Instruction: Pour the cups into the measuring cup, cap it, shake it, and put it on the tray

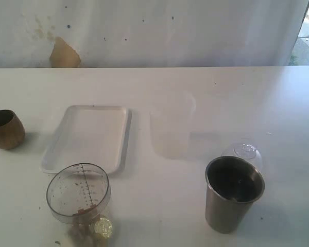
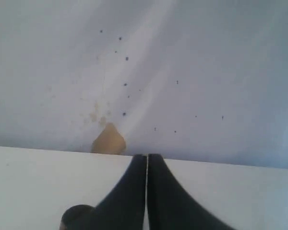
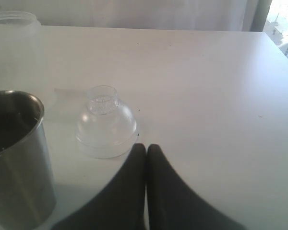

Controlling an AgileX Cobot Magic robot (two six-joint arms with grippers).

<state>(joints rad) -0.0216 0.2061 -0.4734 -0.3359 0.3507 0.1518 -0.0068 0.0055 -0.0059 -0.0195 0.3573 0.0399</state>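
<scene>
White desk (image 1: 195,92) below a stained wall (image 1: 195,31): with your left hand (image 2: 147,160) and right hand (image 3: 146,148) both pressed together and empty, pouring looks yet to start, so spread one round the tumbler (image 1: 234,193) and carry it to the measuring cup (image 1: 78,193) just beside the tray (image 1: 87,136).

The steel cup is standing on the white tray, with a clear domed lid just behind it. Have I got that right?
Not quite. The steel cup stands on the bare table, well to the right of the white tray, not on it. The clear domed lid does sit just behind it. The exterior view shows this.
</scene>
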